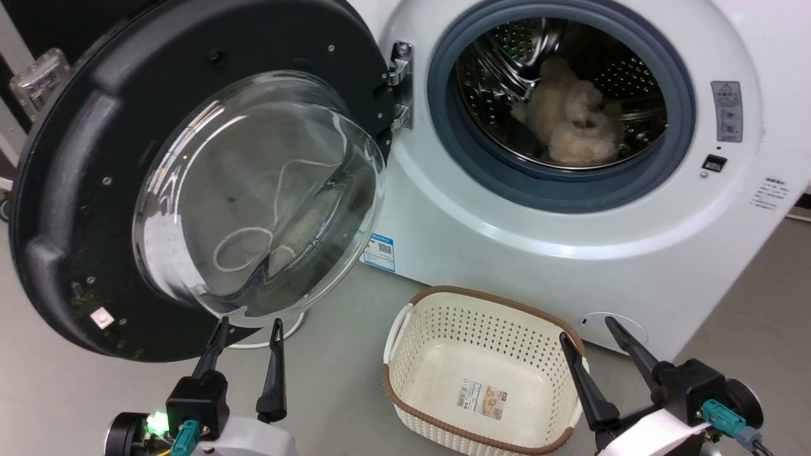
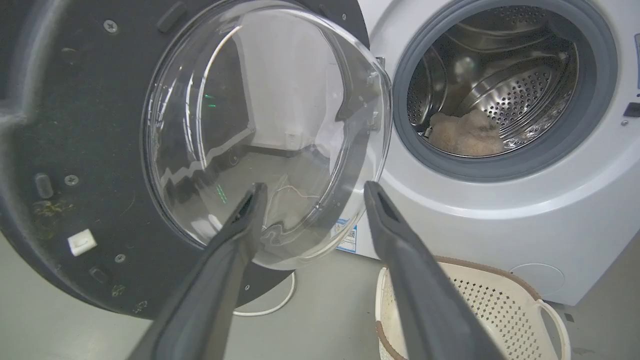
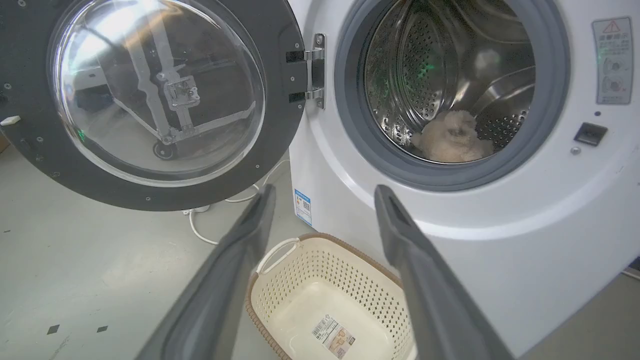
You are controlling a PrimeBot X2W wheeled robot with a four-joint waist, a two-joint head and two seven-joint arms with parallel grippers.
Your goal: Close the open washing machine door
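The washing machine door [image 1: 82, 190] stands swung wide open to the left, its black rim around a bulging clear glass bowl [image 1: 260, 196], hinged at the washer's left side [image 1: 399, 82]. The white washing machine [image 1: 507, 240] shows its grey gasket and steel drum with a beige fluffy item [image 1: 570, 126] inside. My left gripper [image 1: 248, 324] is open just below the glass bowl, fingers pointing roughly level toward it; I cannot tell whether the tips touch it. My right gripper [image 1: 589, 328] is open in front of the washer's lower right. The door [image 2: 75, 125] and the door [image 3: 280, 125] appear in both wrist views.
A cream perforated laundry basket [image 1: 412, 367] with a brown rim sits empty on the grey floor between my grippers, close to the washer's front. A white cable [image 3: 200, 230] lies on the floor under the door. A blue sticker [image 1: 380, 252] marks the washer's lower front.
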